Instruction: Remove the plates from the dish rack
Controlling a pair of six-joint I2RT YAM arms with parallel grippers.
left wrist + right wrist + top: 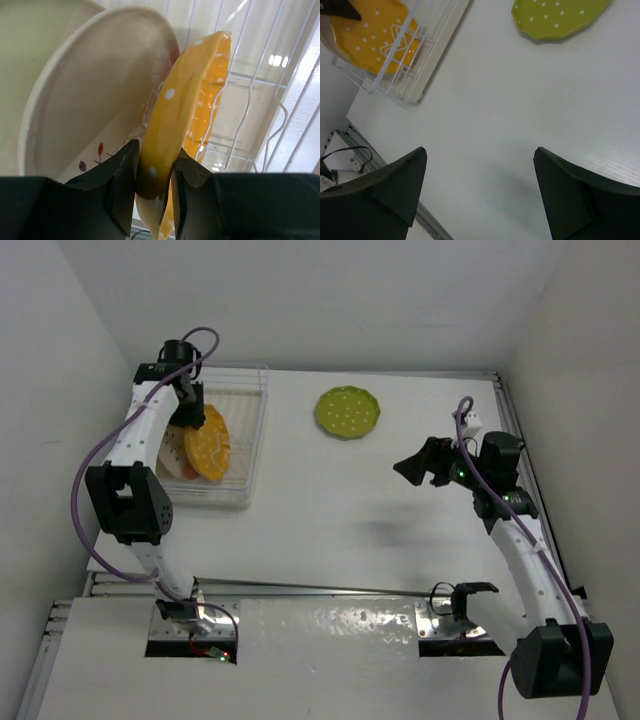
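Orange dotted plate (192,115), upright in dish rack (250,455) beside cream plate (95,100): my left hand (154,192) pinches its rim; probably rigid, glossy, chippable; right hand (480,190) open, idle over bench (520,110).

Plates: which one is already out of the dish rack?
The lime green plate with white dots. It lies flat on the table, apart from the dish rack, while the orange plate and the others stand in its slots.

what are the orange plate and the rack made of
Orange plate: probably glazed ceramic or glossy melamine; it has a shiny surface with soft highlights, a thick scalloped rim and white dots. Rack: thin white-coated wire, likely metal, over a ribbed plastic-looking tray.
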